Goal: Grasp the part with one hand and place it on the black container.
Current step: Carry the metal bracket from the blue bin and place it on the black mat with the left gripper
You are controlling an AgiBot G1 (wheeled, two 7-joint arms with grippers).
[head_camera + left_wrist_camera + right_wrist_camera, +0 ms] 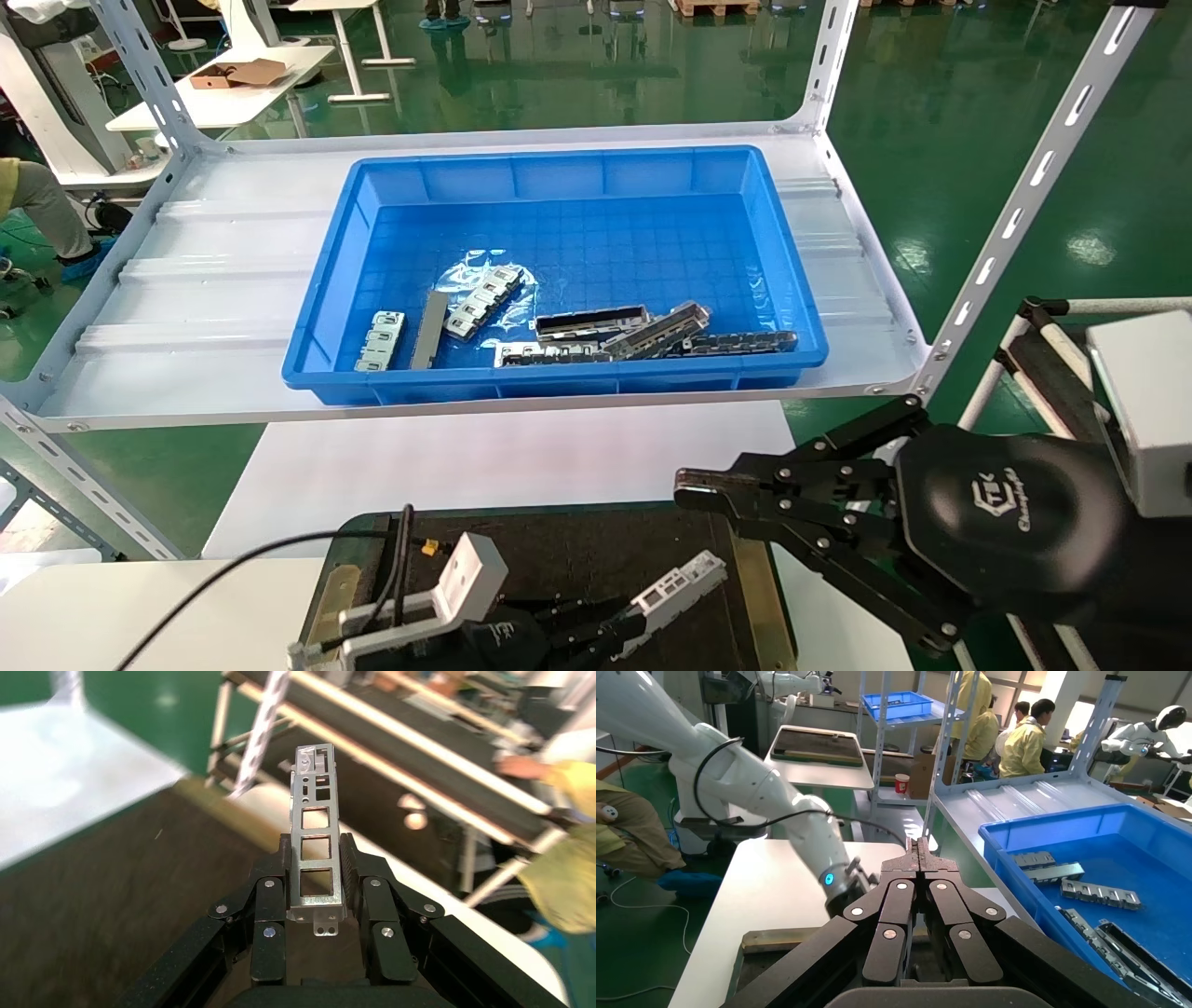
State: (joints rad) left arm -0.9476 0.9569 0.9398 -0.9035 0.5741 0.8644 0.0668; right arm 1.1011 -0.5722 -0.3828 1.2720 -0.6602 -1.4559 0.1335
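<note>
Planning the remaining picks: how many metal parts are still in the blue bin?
About 7 in the blue bin, all near its front wall: short block, grey bar, strip on plastic film, and four overlapping pieces at front right; overlap may hide more.

Glossy green workshop floor [978,121] reflecting overhead light. White slotted-steel shelf rack [1043,168] in the foreground; white tables [233,98] beyond, one bearing an open cardboard box [240,73]. Workers in yellow coats [1026,745] stand behind another rack.
</note>
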